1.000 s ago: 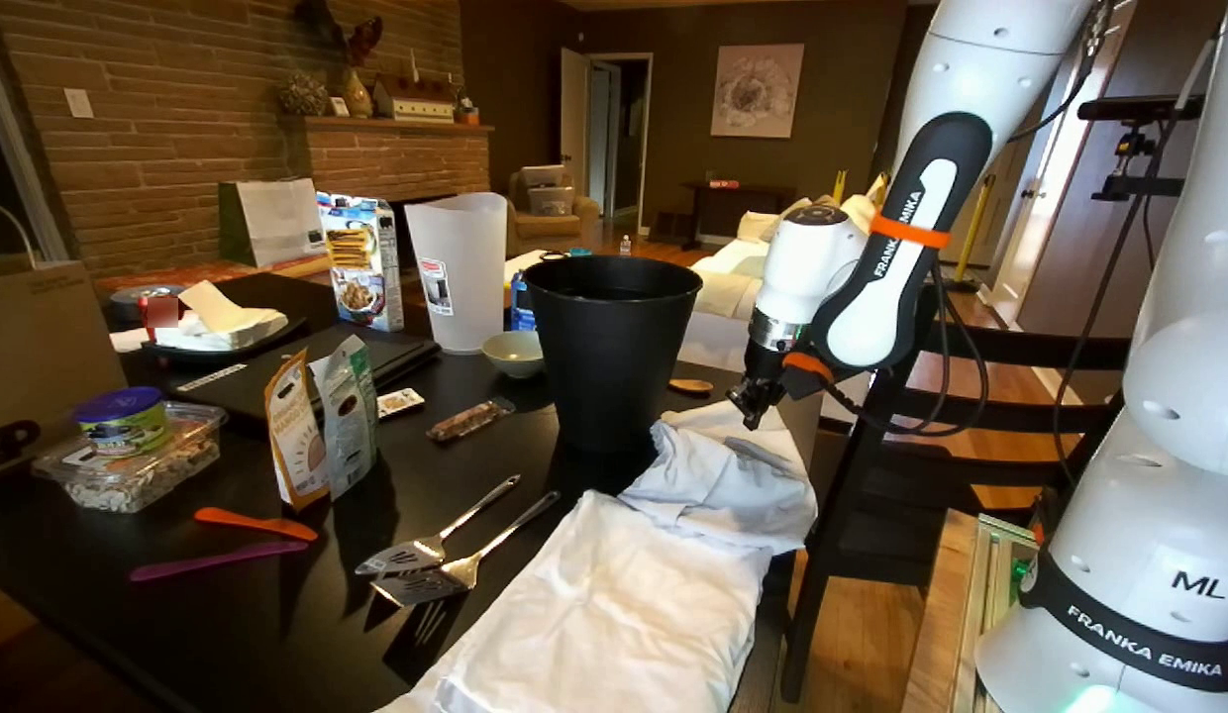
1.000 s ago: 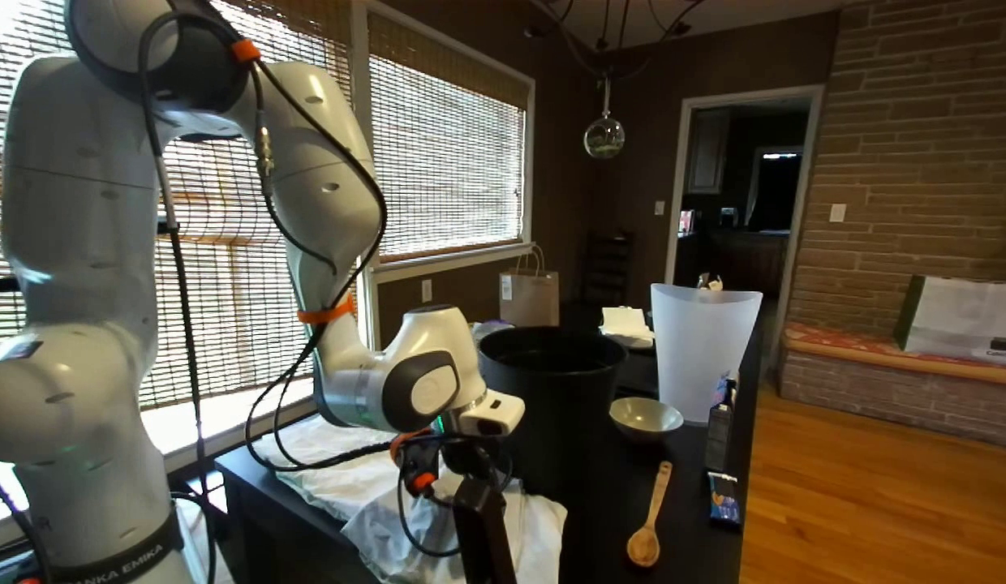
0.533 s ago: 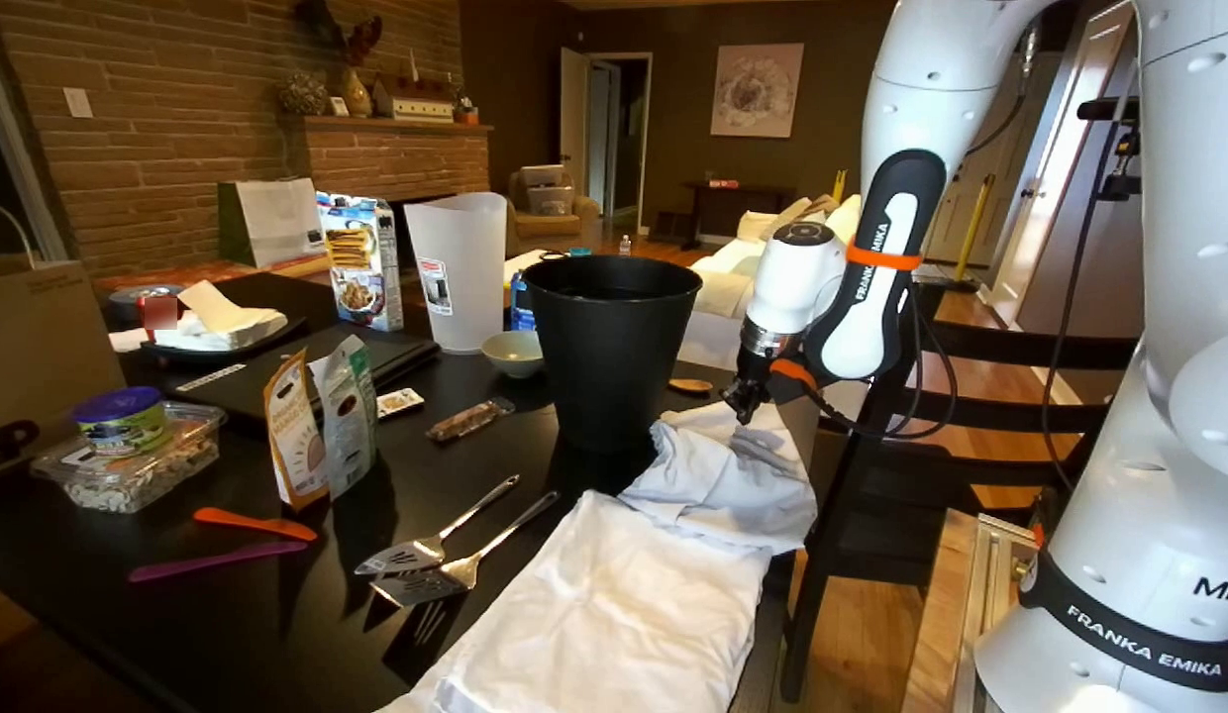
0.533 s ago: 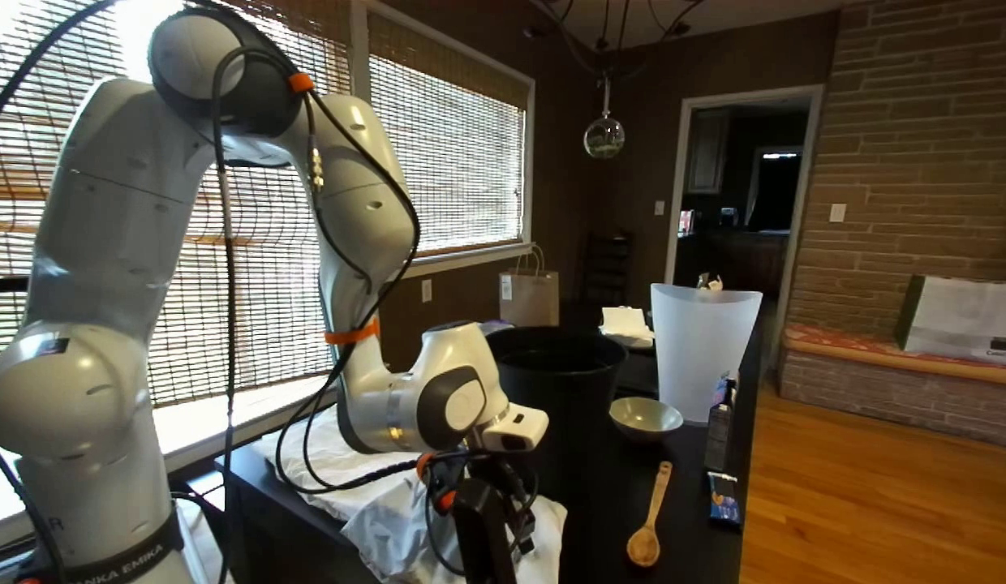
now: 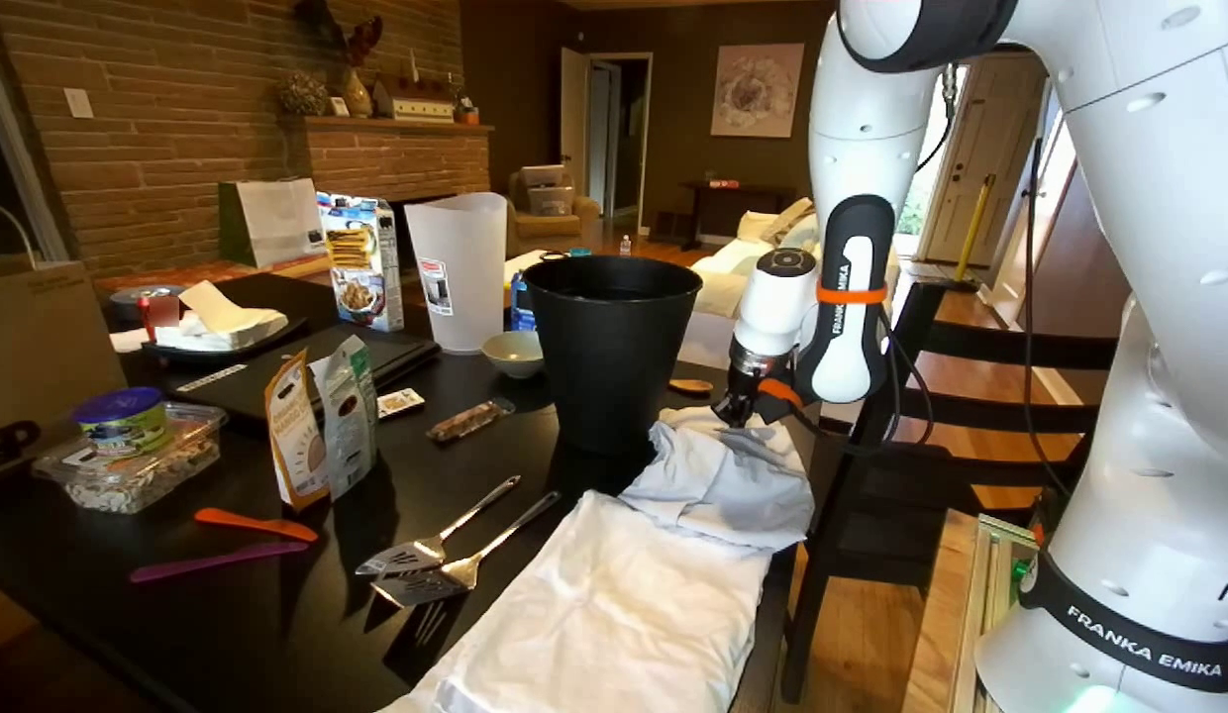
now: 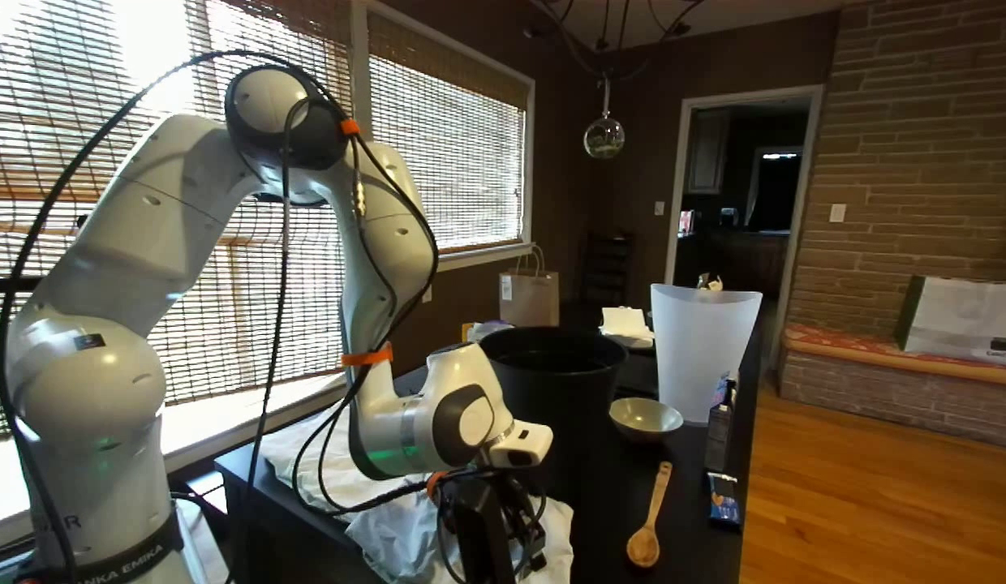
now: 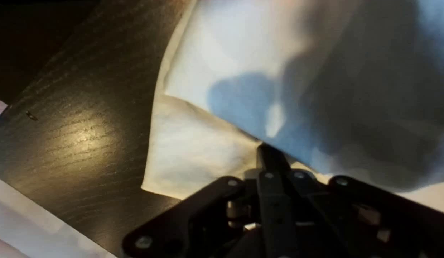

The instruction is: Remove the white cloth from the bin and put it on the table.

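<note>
White cloth [image 5: 718, 485] is lying beside the bin [image 5: 614, 366], its edge covering tips of the clenched gripper [image 7: 275, 157]; can't tell if it's pinching fabric.

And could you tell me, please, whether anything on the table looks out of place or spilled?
Only mildly: the white cloth lies bunched and creased near the bin, which looks untidy against the flatter, longer white sheet it meets. I see no spill or damage.
</note>
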### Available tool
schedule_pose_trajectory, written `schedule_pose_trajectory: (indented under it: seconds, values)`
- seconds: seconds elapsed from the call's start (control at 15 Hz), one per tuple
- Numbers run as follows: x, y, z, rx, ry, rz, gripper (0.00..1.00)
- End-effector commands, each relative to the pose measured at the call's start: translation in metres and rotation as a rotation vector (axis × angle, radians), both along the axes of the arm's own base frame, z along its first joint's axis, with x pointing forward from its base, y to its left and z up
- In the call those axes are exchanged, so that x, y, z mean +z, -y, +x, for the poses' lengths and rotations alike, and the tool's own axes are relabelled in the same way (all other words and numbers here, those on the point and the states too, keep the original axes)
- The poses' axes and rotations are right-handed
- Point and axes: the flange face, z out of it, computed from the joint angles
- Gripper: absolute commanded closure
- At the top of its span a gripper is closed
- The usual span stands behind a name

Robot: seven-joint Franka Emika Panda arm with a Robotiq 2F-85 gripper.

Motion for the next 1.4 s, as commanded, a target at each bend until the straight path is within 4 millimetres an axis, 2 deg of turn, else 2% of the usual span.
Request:
schedule_pose_trajectory:
  seconds: [0.0, 0.4, 0.6, 0.67, 0.73, 1.07, 1.33]
  values:
    - [-0.016, 0.014, 0.014, -0.025, 0.029, -0.058, 1.00]
    - [-0.016, 0.044, 0.029, -0.103, 0.062, -0.169, 1.00]
    - [-0.010, 0.047, 0.034, -0.149, 0.074, -0.173, 1.00]
    - [-0.001, 0.043, 0.038, -0.152, 0.079, -0.163, 0.74]
    - [0.008, 0.040, 0.042, -0.148, 0.091, -0.159, 0.73]
    - [0.077, 0.028, 0.069, -0.088, 0.147, -0.153, 0.38]
    - [0.124, 0.025, 0.074, -0.063, 0.035, -0.102, 0.12]
